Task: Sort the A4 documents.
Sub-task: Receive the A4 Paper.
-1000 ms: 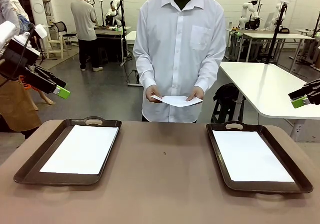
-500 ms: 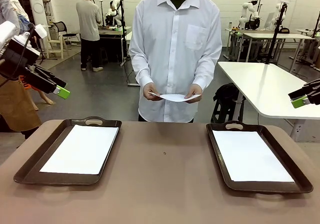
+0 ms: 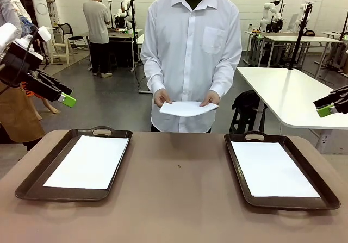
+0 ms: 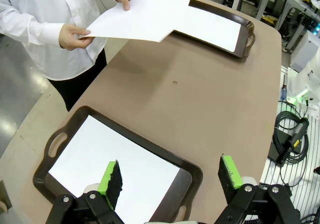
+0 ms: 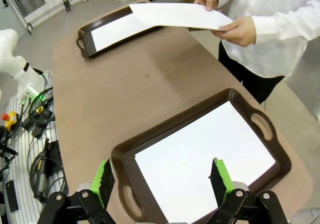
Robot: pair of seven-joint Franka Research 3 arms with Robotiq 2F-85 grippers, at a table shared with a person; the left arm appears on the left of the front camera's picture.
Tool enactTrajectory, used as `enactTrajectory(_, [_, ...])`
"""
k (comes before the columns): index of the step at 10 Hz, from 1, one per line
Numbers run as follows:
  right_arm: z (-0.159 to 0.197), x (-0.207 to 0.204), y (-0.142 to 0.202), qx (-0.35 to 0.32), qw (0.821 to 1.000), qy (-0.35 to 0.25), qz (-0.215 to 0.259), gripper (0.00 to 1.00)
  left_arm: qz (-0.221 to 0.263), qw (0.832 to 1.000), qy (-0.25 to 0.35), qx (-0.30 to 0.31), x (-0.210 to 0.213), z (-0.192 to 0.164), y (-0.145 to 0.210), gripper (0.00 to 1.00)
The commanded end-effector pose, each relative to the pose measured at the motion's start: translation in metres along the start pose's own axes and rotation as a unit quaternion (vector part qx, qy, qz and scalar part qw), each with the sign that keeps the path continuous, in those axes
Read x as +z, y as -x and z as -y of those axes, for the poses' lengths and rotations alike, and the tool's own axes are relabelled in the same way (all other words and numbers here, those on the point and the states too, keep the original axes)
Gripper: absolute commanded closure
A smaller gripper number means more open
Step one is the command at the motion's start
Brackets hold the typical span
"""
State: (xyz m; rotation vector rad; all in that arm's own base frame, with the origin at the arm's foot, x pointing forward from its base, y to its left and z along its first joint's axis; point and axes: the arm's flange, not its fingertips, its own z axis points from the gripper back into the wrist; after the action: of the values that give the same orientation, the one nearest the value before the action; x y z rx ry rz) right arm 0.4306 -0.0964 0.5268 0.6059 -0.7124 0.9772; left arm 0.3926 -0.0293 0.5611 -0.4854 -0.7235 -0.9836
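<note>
Waiting at left: the left tool (image 3: 67, 99) hangs above and outside the left tray (image 3: 33, 180), jaws spread wide and gripping nothing, as the left wrist view confirms (image 4: 170, 179).
Left tray: one white sheet (image 3: 87, 161) lies flat inside it, long axis running away from the robot toward the person.
Centre, far side: a person in a white shirt holds a loose sheet (image 3: 187, 108) in both hands (image 3: 162, 97), off the tabletop (image 3: 179, 199) and beyond its far edge, long axis running side to side.
Key relation: the held sheet lies between the two tools and farther out than either; it looks about equally far from each arm, so I cannot tell which is nearer.
Right tray (image 3: 321, 191): another sheet (image 3: 272, 169) lies flat within it, long axis likewise pointing to the person.
Waiting at right: the right tool (image 3: 326, 110) hovers at the picture's edge, jaws likewise wide apart and empty (image 5: 162, 179).
</note>
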Motion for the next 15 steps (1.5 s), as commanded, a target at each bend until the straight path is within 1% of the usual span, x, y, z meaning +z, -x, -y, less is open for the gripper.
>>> enactTrajectory(1, [-0.001,-0.001,0.000,0.001,1.000,-0.003,0.000,0.00,0.008,1.000,0.005,-0.001,0.000,-0.001,0.001,0.00])
enactTrajectory(11, [-0.001,-0.001,0.000,0.001,1.000,-0.003,0.000,0.00,0.008,1.000,0.005,-0.001,0.000,-0.001,0.001,0.00])
enactTrajectory(12, [-0.001,-0.001,0.000,0.001,1.000,-0.003,0.000,0.00,0.000,1.000,0.000,0.000,0.000,0.000,0.000,0.00])
enactTrajectory(14, [-0.001,-0.001,0.000,0.001,1.000,-0.003,0.000,0.00,0.019,1.000,0.003,0.023,-0.010,-0.010,-0.001,0.00])
enactTrajectory(15, [-0.001,-0.001,0.000,0.001,1.000,-0.003,0.000,0.00,0.027,0.998,0.025,0.050,-0.020,-0.017,-0.003,0.00])
